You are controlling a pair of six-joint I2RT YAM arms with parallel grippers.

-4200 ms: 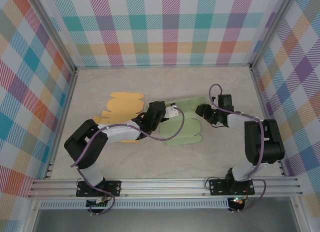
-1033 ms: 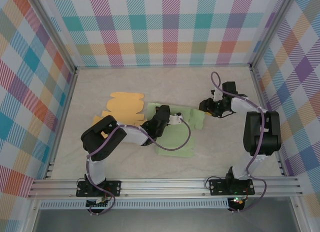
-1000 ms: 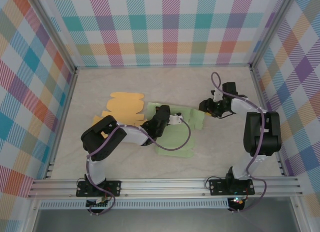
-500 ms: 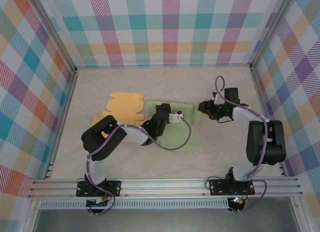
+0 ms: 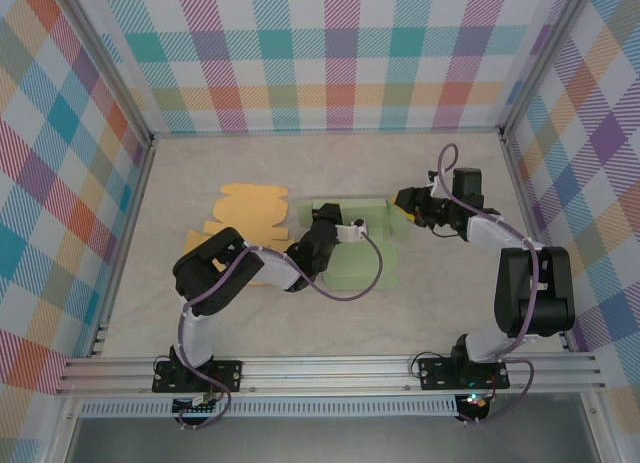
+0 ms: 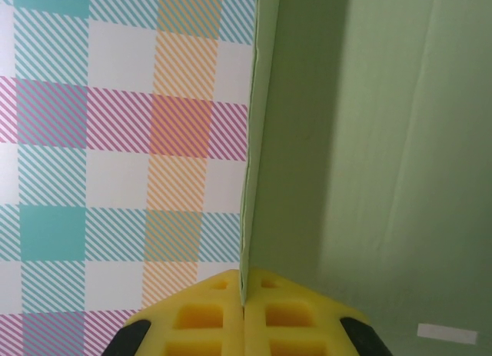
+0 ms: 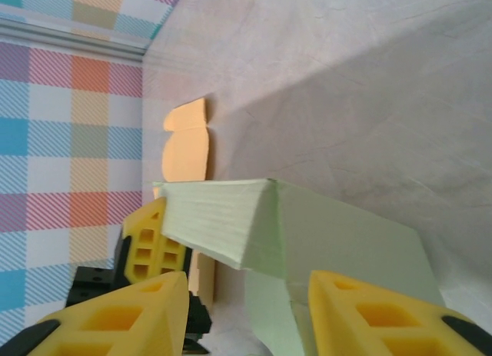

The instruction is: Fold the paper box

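The green paper box (image 5: 352, 255) lies mid-table, partly folded, its back wall (image 5: 345, 207) standing up. My left gripper (image 5: 322, 233) is shut on that wall's thin edge; in the left wrist view the yellow pads (image 6: 207, 317) pinch the green sheet (image 6: 369, 141) at the left gripper (image 6: 244, 287). My right gripper (image 5: 408, 205) stands open at the box's right end. In the right wrist view the right gripper (image 7: 247, 277) has its jaws wide apart, with the green box (image 7: 323, 225) corner just ahead and a green flap reaching between them, unpinched.
An orange paper cutout (image 5: 248, 211) lies flat to the left of the green box, also seen as the orange cutout (image 7: 188, 144) from the right wrist. The checked enclosure walls (image 5: 330, 53) ring the table. The left arm's purple cable (image 5: 375, 273) loops over the green sheet.
The green sheet's right flap has come up from lying flat and the back wall now stands upright. My right gripper has moved toward the back, staying open. The left gripper keeps its grip.
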